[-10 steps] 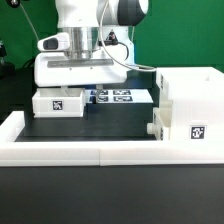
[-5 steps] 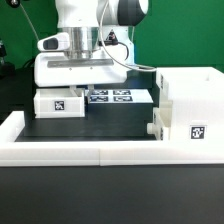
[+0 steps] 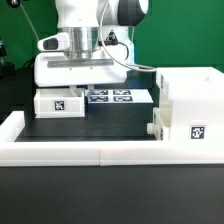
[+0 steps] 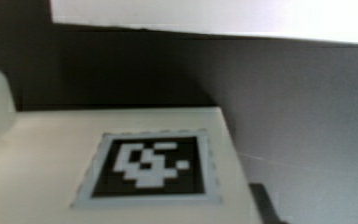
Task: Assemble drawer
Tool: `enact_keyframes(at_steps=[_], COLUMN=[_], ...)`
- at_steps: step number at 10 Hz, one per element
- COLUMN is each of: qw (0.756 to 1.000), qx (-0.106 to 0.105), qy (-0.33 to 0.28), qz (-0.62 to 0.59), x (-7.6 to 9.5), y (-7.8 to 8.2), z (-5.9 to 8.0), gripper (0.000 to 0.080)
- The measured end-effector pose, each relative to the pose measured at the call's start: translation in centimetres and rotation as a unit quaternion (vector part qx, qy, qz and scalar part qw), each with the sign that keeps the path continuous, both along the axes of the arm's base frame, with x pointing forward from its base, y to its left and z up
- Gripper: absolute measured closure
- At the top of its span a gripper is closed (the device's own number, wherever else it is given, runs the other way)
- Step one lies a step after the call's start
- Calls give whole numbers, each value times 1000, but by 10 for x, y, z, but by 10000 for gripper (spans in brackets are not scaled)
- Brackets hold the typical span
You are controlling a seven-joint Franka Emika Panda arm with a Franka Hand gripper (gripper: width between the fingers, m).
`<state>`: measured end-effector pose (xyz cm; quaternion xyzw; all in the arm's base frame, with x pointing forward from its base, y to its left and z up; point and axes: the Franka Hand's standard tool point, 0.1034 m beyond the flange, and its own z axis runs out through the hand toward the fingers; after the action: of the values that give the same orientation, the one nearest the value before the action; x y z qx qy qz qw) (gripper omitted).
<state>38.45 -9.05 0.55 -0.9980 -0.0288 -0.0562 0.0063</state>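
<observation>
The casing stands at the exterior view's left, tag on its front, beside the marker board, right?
No: the exterior view shows the casing at its right, not left. The front tag and the marker board beside it are as stated.

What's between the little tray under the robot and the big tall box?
The marker board lies flat between the small tray and the tall casing, as the exterior view shows.
</observation>
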Motion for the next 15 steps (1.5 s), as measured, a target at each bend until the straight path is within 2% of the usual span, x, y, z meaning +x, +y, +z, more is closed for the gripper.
enact_keyframes(at_steps=[1,3,8,11,15], qw=[1000,999,994,992,968], qx=[3,11,32,31,20], qy=[5,20,40,40,34], qz=[6,44,95,111,248], x=[1,17,75,72,72], y=[3,13,41,40,40], z=[1,17,45,43,42], gripper=[758,758,757,757,757])
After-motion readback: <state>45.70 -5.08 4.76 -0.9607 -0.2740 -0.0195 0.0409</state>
